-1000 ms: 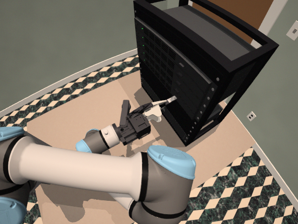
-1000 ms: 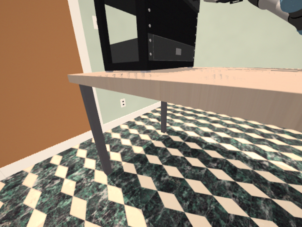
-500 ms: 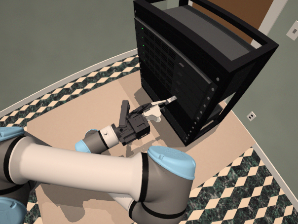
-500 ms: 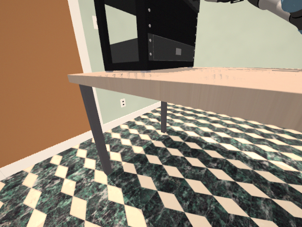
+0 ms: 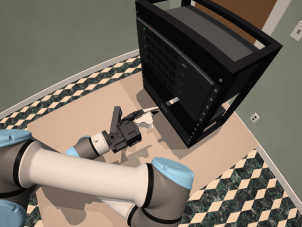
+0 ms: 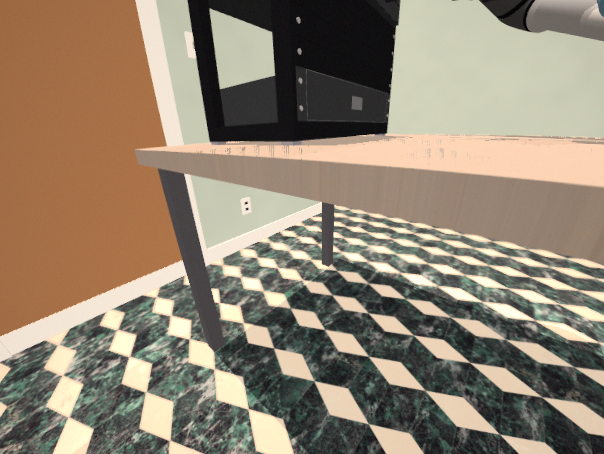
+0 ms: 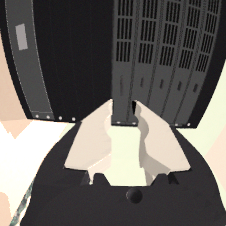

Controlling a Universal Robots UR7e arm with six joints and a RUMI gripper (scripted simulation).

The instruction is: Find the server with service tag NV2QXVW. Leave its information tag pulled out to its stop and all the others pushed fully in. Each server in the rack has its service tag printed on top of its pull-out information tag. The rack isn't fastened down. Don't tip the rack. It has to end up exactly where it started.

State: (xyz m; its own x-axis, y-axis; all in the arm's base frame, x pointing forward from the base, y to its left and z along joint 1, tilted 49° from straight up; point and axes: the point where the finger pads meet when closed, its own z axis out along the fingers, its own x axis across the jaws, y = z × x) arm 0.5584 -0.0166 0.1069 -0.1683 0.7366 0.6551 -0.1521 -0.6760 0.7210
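Pale wood tabletop bore the tall black open-frame rack. One small whitish information tag stuck out low on its front, its print illegible; whether it was NV2QXVW's, and the pushing-in left, stayed unsettled. The gripper's pale fingers stood narrowly apart, gripping nothing.

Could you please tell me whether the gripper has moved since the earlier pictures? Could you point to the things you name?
Yes. In the top view, the gripper (image 5: 157, 110) (image 7: 122, 101) has drawn back, away from the front of the rack (image 5: 180, 40) (image 6: 287, 65) (image 7: 75, 60).
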